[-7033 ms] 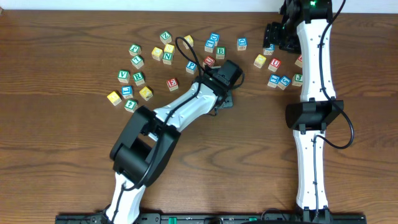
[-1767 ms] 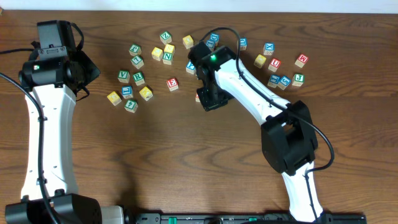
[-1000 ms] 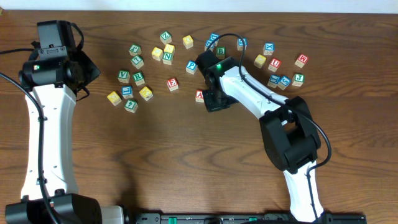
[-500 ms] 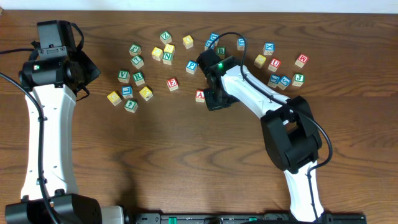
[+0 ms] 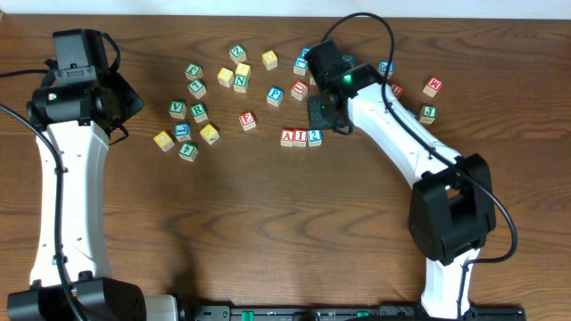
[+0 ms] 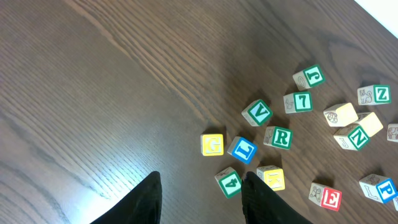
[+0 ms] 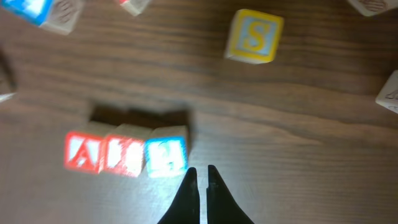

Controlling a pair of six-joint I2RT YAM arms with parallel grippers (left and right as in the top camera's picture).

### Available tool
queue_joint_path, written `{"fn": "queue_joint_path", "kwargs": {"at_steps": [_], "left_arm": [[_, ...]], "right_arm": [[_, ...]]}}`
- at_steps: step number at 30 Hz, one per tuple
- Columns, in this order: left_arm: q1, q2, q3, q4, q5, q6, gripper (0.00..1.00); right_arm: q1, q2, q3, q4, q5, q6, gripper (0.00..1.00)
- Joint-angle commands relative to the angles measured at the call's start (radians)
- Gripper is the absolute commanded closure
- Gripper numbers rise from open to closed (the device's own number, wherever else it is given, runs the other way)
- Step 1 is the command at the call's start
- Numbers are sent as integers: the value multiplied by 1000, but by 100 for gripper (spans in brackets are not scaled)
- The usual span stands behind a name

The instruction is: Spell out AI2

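I noted red A cube point(image 7: 83, 152), red I cube point(image 7: 124, 155), blue 2 cube point(image 7: 166, 155) touching in row, just left of my right gripper point(image 7: 202, 175); jaws pressed together, empty.

Your 2 arms wear white shells with black joints, left arm point(image 5: 64, 187) and right arm point(image 5: 393, 134) alike. Behind the right pincer point(image 7: 200, 169) a green light point(image 5: 343, 78) glows and a black cable point(image 5: 366, 14) loops; its fingers point(image 7: 188, 193) are black
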Motion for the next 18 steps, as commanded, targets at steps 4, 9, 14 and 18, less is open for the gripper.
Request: {"fn": "queue_joint_path", "kwargs": {"at_steps": [4, 9, 14, 18], "left_arm": [[2, -16, 14, -2, -10, 6, 58], [2, -14, 14, -2, -10, 6, 58], [2, -14, 14, -2, -10, 6, 59], [2, -14, 14, -2, -10, 6, 58]], "right_arm": [[-19, 37, -23, 6, 8, 66, 99], [-19, 69, -24, 16, -37, 79, 99], [-19, 84, -24, 14, -48, 79, 99], [-19, 98, -24, 15, -75, 79, 99]]}}
